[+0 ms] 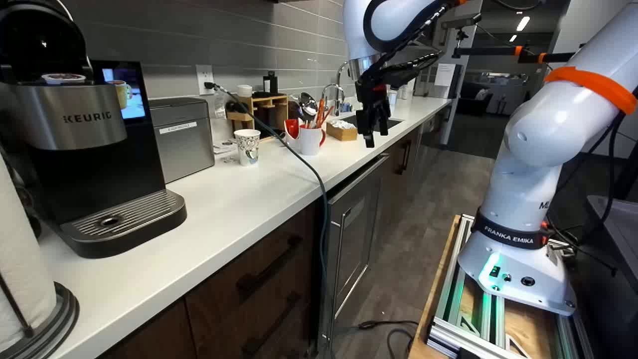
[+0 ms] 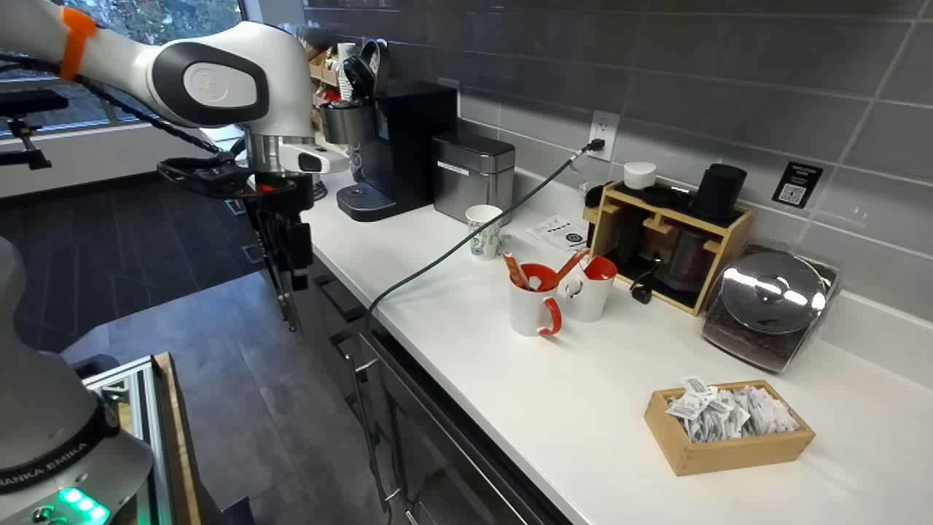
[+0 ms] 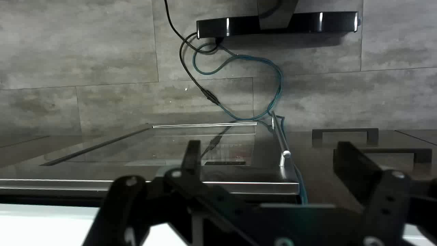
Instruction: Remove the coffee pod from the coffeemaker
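The black coffeemaker (image 1: pixel 94 174) with a silver Keurig band stands on the counter and also shows in an exterior view (image 2: pixel 415 146). Its lid is raised. The pale rim of the coffee pod (image 1: pixel 64 79) shows in the top of the open head; the rest of the pod is hidden, and the wrist view does not show it. My gripper (image 1: pixel 376 135) hangs pointing down near the counter's front edge, well away from the coffeemaker. It also shows in an exterior view (image 2: pixel 294 302). In the wrist view its fingers (image 3: pixel 268 148) are wide apart with nothing between them.
A dark green cable (image 1: pixel 299 158) runs from the wall outlet across the counter and over its edge. A grey boxy appliance (image 1: pixel 184 139), a paper cup (image 1: pixel 247 147) and white-and-red mugs (image 2: pixel 532 306) stand on the counter. A paper towel roll (image 1: pixel 22 259) stands near the coffeemaker.
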Tool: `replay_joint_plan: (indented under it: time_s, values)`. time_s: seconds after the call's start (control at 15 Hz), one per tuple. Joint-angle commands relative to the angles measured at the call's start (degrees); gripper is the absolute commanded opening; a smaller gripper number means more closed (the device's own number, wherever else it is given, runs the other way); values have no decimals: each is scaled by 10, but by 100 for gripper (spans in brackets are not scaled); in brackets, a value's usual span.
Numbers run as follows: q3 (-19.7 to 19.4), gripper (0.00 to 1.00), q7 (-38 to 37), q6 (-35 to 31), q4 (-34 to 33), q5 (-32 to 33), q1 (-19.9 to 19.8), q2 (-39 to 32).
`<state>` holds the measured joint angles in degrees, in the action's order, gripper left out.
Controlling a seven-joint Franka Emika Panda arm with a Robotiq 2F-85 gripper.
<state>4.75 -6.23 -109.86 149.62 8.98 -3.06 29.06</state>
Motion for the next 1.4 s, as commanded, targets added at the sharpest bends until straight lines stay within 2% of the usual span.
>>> replay_joint_plan:
  time_s: [0.0,0.8,1.07,1.33]
  values:
    - [-8,100,-3,1,-1,4,9,0]
    - [-8,100,-3,1,-1,4,9,0]
    - [39,100,-137,-56,-49,-33,25,-9]
    - [104,100,-248,-115,-136,-48,44,-56]
